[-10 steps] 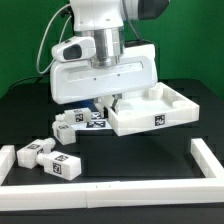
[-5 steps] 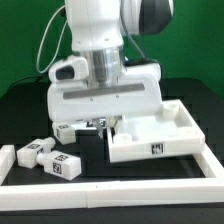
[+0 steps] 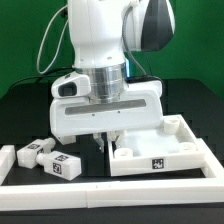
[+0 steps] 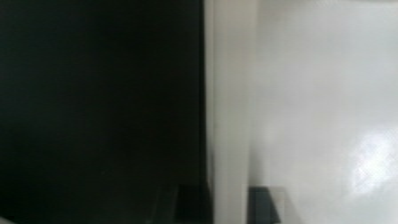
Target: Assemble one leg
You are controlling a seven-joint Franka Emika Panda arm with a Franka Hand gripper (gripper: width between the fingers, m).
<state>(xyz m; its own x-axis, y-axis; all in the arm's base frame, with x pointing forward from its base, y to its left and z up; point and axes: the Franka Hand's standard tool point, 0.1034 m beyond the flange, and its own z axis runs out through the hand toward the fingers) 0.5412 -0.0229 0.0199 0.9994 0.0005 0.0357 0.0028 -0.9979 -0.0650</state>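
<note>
Straddling a side wall of the tray panel (image 3: 186,160), the gripper (image 3: 109,142) looks clamped on that rim. The leg (image 3: 61,165) lies untouched toward the exterior view's left, well apart, so fitting it remains. The wrist view shows the rim between dark fingertips (image 4: 267,205); only the exterior view shows the leg.

No words, no numbers, no brand anywhere, only black-and-white square tags to report. One sits on the front wall of the white panel (image 3: 140,165), at the exterior view's right; its pattern is too small to make out. Down at the exterior view's left, the leg (image 3: 64,165) shows a tag on its facing side, and the second block (image 3: 36,152) just beside it carries another. The wrist view — blurred dark and white — gives nothing legible.
</note>
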